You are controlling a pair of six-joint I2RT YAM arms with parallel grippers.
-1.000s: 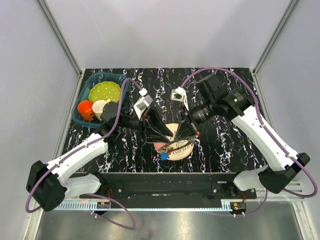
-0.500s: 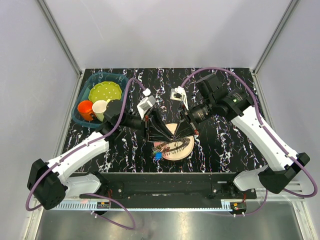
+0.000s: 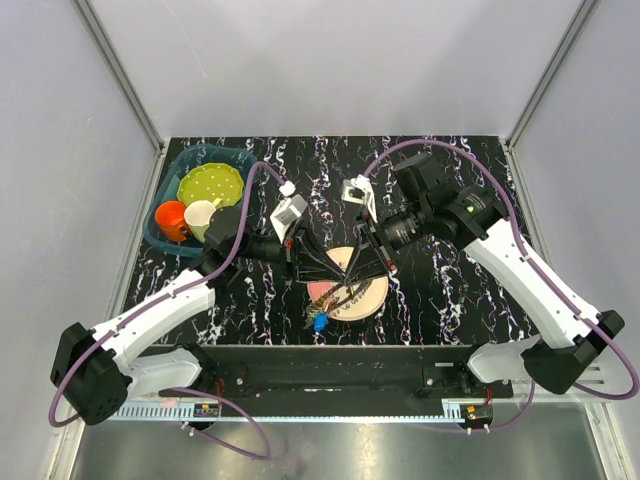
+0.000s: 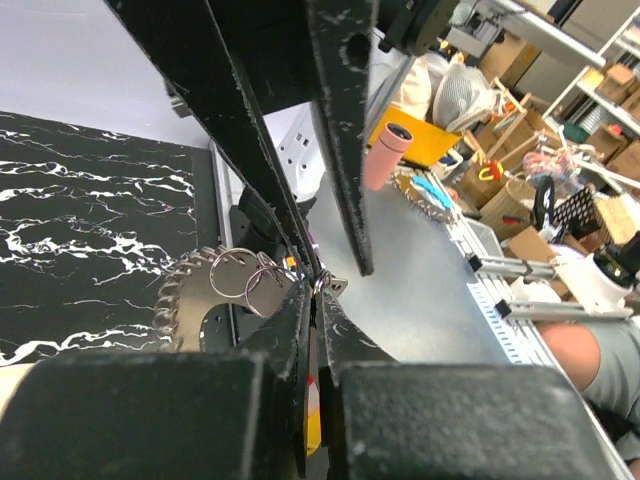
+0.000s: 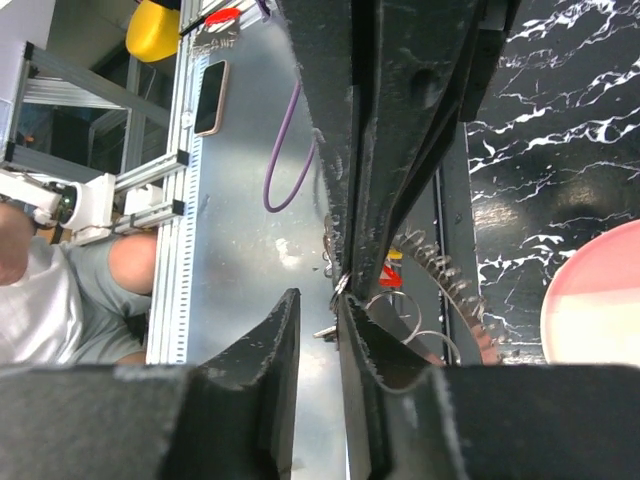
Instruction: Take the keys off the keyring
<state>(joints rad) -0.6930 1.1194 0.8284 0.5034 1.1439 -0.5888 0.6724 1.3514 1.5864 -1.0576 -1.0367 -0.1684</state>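
Now the left tool [image 3: 330,277] is pinched shut and the right tool [image 3: 350,278] is opening at the keyring [image 4: 185,292] just above the pink plate [image 3: 372,293]; the blue key [image 3: 320,322] has swung lower, past the plate's near edge, seemingly still attached.

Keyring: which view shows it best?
Left wrist: the keyring shows its spiky rim and small loops up close. Right wrist catches only an arc of the rim; top external shows a tiny tangle over the plate.
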